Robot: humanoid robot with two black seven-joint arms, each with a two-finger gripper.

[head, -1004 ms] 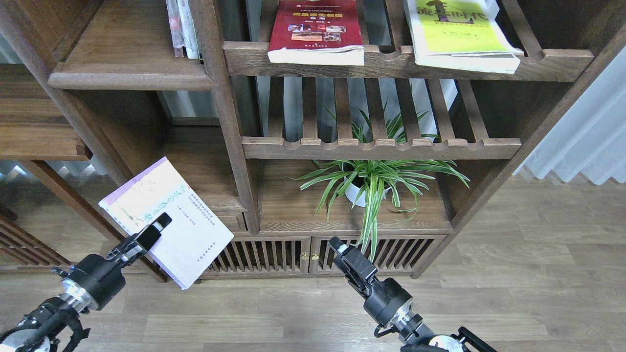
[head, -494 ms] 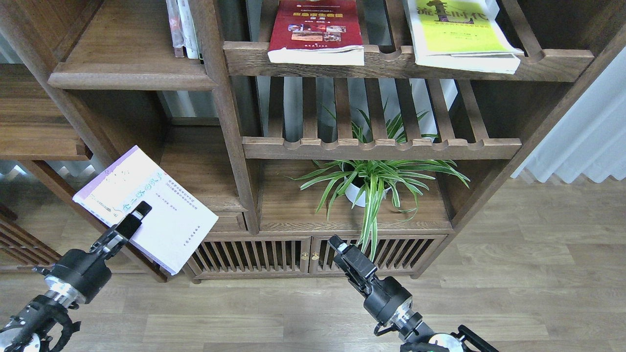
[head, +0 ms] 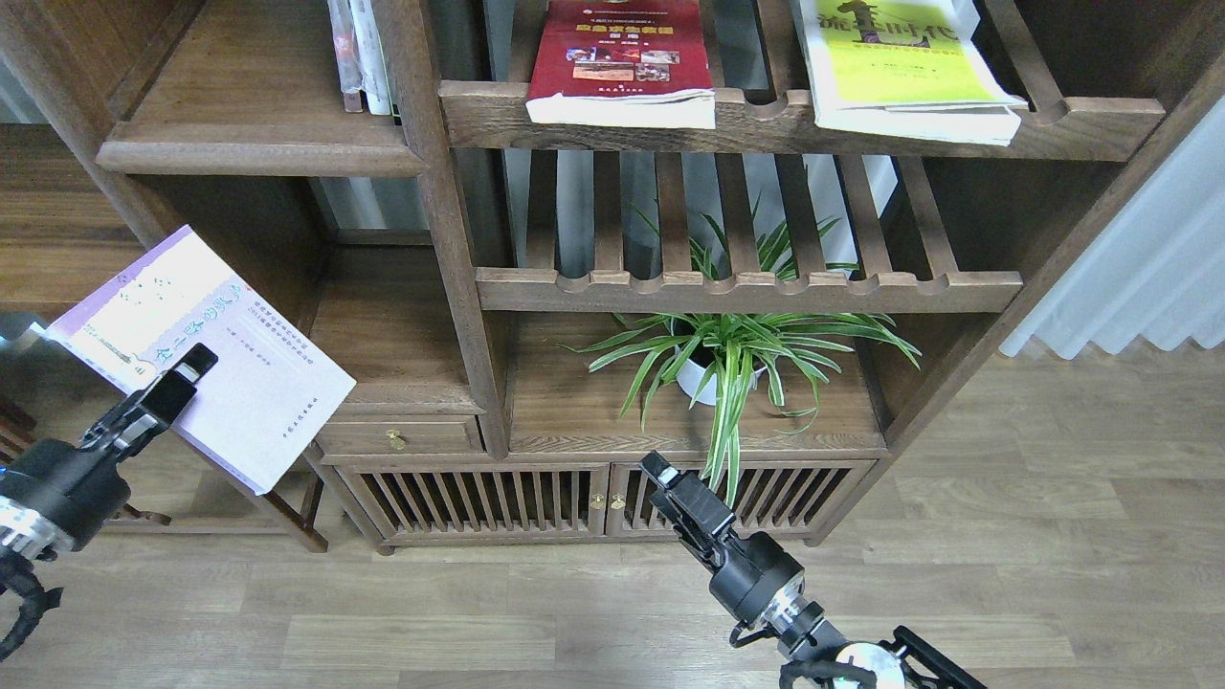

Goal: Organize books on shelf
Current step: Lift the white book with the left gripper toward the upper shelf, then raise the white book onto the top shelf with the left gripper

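Observation:
My left gripper [head: 191,369] is shut on a white book with a lavender top band [head: 273,388], holding it tilted in the air at the far left, in front of the bookcase's left side. The dark wood plank shelf [head: 249,144] is at the upper left, well above the held book, with thin pale volumes [head: 362,53] standing at its right end. A dark red book [head: 617,57] and a yellow-green book [head: 900,62] lie flat on the top slatted rack [head: 766,120]. My right gripper [head: 662,477] hovers low in front of the cabinet doors, its fingers too dark to tell apart.
A potted spider plant [head: 718,368] stands in the lower middle bay under a second slatted rack [head: 746,287]. A thick upright post [head: 450,239] divides the left bays from the racks. Below are a small drawer [head: 392,438] and slatted cabinet doors [head: 536,498]. Curtain [head: 1139,277] at right.
My left gripper has carried the white book to the left and upward, away from the cabinet front. The right arm has hardly moved.

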